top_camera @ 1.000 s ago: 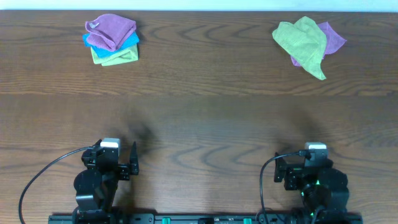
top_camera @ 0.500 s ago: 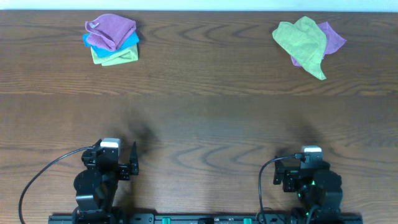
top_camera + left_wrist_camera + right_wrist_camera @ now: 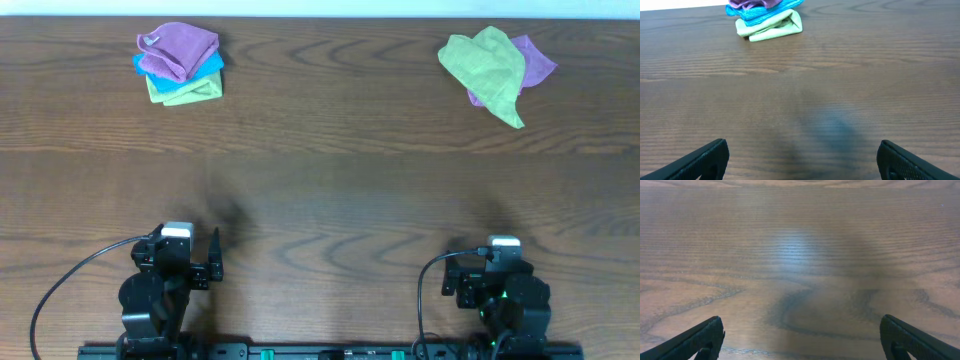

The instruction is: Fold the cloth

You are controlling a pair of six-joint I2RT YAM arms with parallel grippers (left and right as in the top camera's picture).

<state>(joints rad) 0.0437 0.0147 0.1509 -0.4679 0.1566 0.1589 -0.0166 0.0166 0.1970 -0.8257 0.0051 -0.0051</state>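
A purple cloth [image 3: 180, 50] lies bunched on top of a stack at the far left, over a bright blue cloth and a lime-green one. Its edge shows at the top of the left wrist view [image 3: 757, 4]. A second purple cloth [image 3: 534, 62] lies crumpled at the far right, mostly hidden under a lime-green cloth [image 3: 487, 66]. My left gripper [image 3: 205, 262] [image 3: 802, 150] is open and empty at the near edge. My right gripper [image 3: 500, 270] [image 3: 802, 327] is open and empty at the near edge, over bare wood. Both are far from the cloths.
The blue cloth [image 3: 205, 66] and the lime-green cloth [image 3: 185, 92] of the left stack also show in the left wrist view [image 3: 767, 11] [image 3: 772, 27]. The brown wooden table [image 3: 330, 190] spans the view. Cables run from both arm bases at the near edge.
My right arm has drawn back slightly toward the near edge. The left arm and the cloths have not moved.
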